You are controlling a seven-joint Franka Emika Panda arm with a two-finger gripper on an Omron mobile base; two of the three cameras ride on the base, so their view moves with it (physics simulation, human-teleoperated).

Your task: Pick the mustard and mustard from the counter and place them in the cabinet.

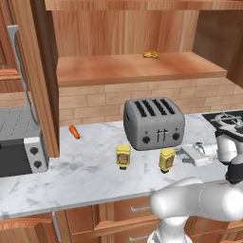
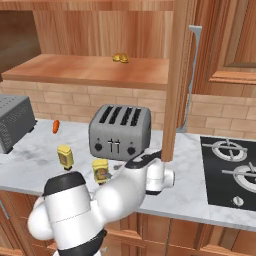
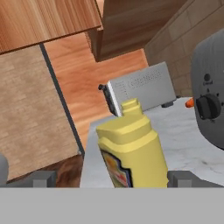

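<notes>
Two small yellow mustard bottles stand on the marbled counter [image 1: 71,171] in front of the toaster: the left mustard [image 1: 123,156] [image 2: 65,156] and the right mustard [image 1: 166,160] [image 2: 100,170]. My gripper [image 1: 184,155] [image 2: 125,167] lies level just right of the right mustard, pointing at it, jaws open. In the hand view that mustard [image 3: 131,148] looms close, upright, between my fingertips [image 3: 43,178] without being squeezed; my gripper [image 3: 113,180] holds nothing. The cabinet [image 1: 142,66] [image 2: 90,70] hangs above, its door open and its shelf wide.
A grey toaster [image 1: 154,122] [image 2: 120,131] [image 3: 210,109] stands right behind the bottles. An orange carrot [image 1: 74,132] [image 2: 56,126] lies back left, beside a toaster oven [image 1: 19,147] [image 3: 140,89]. A yellow-brown lump [image 1: 151,54] sits on the shelf. A stove [image 2: 230,170] is on the right.
</notes>
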